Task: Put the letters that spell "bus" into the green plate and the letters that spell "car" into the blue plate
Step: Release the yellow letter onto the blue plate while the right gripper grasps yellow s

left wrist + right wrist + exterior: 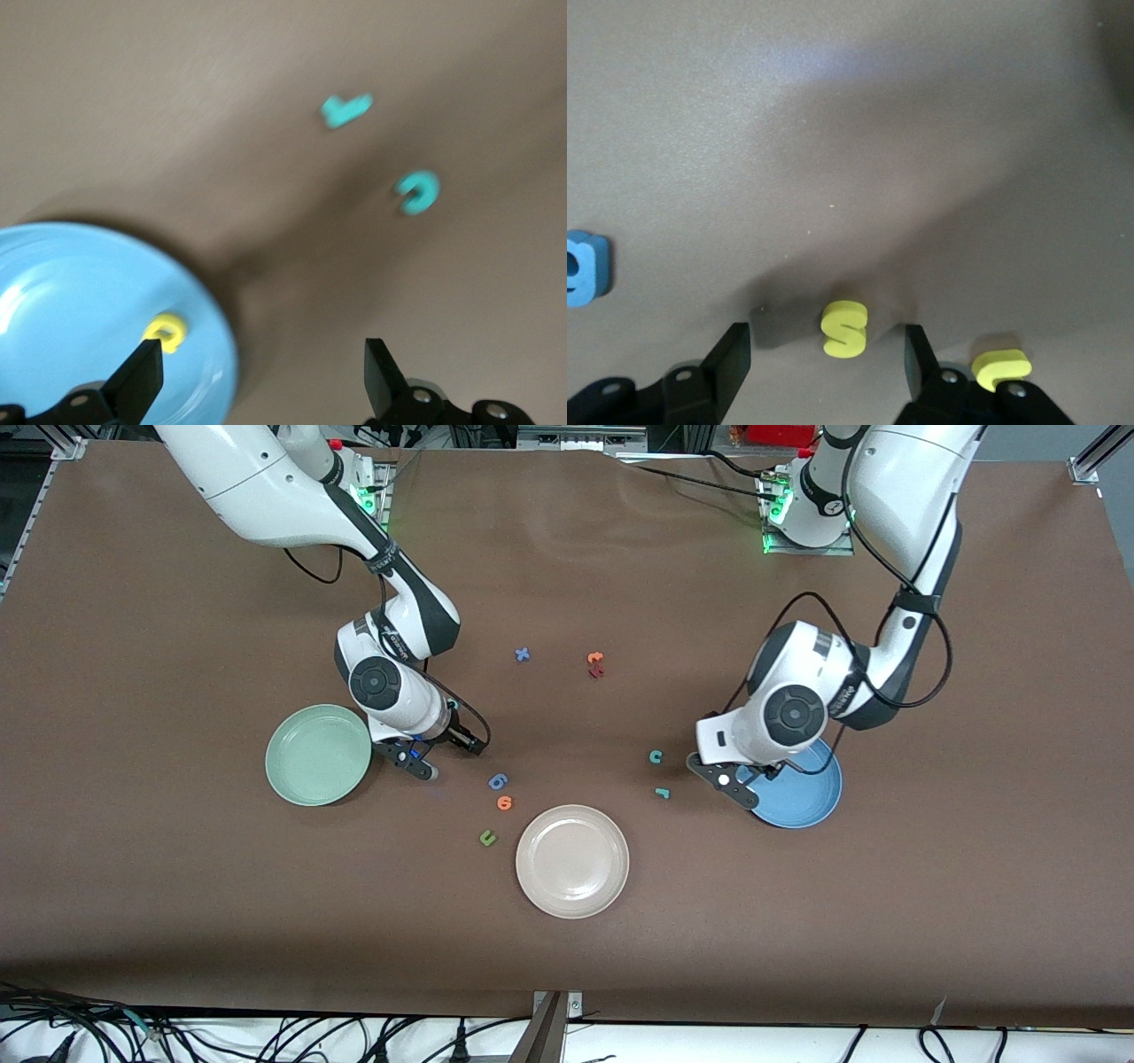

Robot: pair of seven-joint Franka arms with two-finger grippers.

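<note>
With its fingers [735, 359] spread either side, the right gripper [828, 359] straddles the yellow s [844, 328] — light, squashy foam, best pinched across its flat edges; left gripper [261, 376] gapes over the blue plate [53, 292].

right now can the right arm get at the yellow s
Probably yes: the right gripper hangs low with its open fingers on either side of the yellow s, which lies flat on the table with nothing between them.
</note>
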